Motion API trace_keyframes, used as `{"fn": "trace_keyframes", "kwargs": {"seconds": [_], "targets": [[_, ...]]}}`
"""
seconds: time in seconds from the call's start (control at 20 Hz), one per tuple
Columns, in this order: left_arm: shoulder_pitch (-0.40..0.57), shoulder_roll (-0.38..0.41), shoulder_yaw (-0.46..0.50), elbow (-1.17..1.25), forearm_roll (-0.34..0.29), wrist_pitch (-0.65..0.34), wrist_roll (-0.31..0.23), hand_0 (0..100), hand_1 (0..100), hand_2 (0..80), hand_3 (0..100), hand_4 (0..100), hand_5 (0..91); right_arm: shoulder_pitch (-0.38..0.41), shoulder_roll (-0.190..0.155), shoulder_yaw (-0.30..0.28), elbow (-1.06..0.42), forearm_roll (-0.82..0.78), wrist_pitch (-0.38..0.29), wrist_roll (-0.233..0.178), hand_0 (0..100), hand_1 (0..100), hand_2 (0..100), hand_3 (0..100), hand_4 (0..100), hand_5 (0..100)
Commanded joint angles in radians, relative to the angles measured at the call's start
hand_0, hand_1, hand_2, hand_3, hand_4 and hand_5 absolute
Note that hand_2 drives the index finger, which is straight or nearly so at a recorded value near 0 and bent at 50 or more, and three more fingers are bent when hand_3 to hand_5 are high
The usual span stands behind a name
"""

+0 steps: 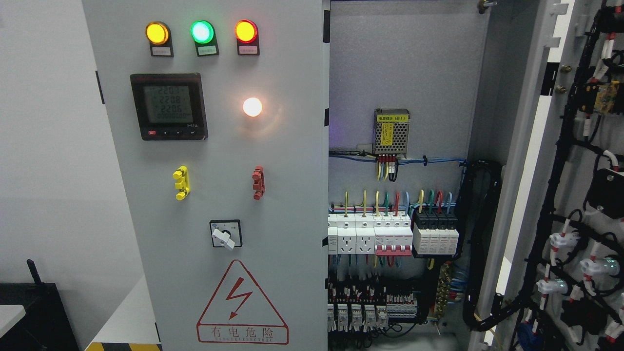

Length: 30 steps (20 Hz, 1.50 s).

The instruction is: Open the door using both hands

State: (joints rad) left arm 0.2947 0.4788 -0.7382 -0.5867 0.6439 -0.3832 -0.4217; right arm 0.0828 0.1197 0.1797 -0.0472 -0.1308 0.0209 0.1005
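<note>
Head view shows neither robot hand, so how far either is open, or whether it holds anything, cannot be told. Nearest, at the right edge, the right door (580, 204) stands swung wide, its inner face hung with black wiring looms and the backs of lamps. At left the left door (219, 195) is shut, carrying a warning triangle (242, 302), a rotary switch (224, 235), yellow and red handles (181, 183), a digital meter (168, 106) and four lit indicator lamps (201, 31). It looks like stiff, smooth sheet steel, fairly heavy with fittings; its free right edge beside the opening seems the surest hold. Farther in sits the cabinet interior (404, 63) with circuit breakers (392, 236) and a power supply (391, 131). Door latches are not discernible, and the lower terminals are cut off.
</note>
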Motion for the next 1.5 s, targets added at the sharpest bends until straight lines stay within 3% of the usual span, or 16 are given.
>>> {"fn": "trace_keyframes", "kwargs": {"seconds": [0.0,0.2,0.55,0.75,0.85,0.9,1.05,1.2,1.45], "targets": [[-0.044,-0.284,0.341,0.372,-0.191,0.004,0.001,0,0,0.0,0,3,0.0,0.0,0.0,0.0,-0.002,-0.001,-0.001,-0.001,11,0,0,0,0,0],[-0.098,-0.348,0.434,0.412,-0.295,0.013,0.009,0,0,0.0,0,3,0.0,0.0,0.0,0.0,-0.007,0.0,0.001,-0.001,11,0,0,0,0,0],[-0.181,-0.437,0.719,0.531,-0.602,0.041,0.014,0,0,0.0,0,3,0.0,0.003,0.0,0.0,-0.013,-0.003,-0.003,-0.001,11,0,0,0,0,0],[-0.209,-0.468,0.859,0.536,-0.717,0.108,0.02,0,0,0.0,0,3,0.0,0.066,-0.011,0.0,-0.155,-0.003,-0.001,-0.001,11,0,0,0,0,0],[-0.207,-0.477,0.898,0.535,-0.751,0.124,0.061,0,0,0.0,0,3,0.0,0.124,-0.02,-0.002,-0.273,-0.003,-0.003,-0.001,11,0,0,0,0,0],[-0.207,-0.483,0.911,0.535,-0.766,0.125,0.079,0,0,0.0,0,3,0.0,0.159,-0.035,-0.002,-0.352,-0.004,-0.003,-0.001,11,0,0,0,0,0],[-0.209,-0.496,0.983,0.53,-0.819,0.127,0.096,0,0,0.0,0,3,0.0,0.276,-0.124,0.0,-0.621,-0.007,-0.012,-0.001,11,0,0,0,0,0],[-0.207,-0.505,1.056,0.525,-0.906,0.129,0.098,0,0,0.0,0,3,0.0,0.345,-0.161,0.0,-0.824,-0.007,-0.015,-0.001,11,0,0,0,0,0],[-0.207,-0.511,1.08,0.522,-0.923,0.168,0.098,0,0,0.0,0,3,0.0,0.492,-0.209,0.009,-1.074,-0.007,-0.015,-0.004,11,0,0,0,0,0]]}}
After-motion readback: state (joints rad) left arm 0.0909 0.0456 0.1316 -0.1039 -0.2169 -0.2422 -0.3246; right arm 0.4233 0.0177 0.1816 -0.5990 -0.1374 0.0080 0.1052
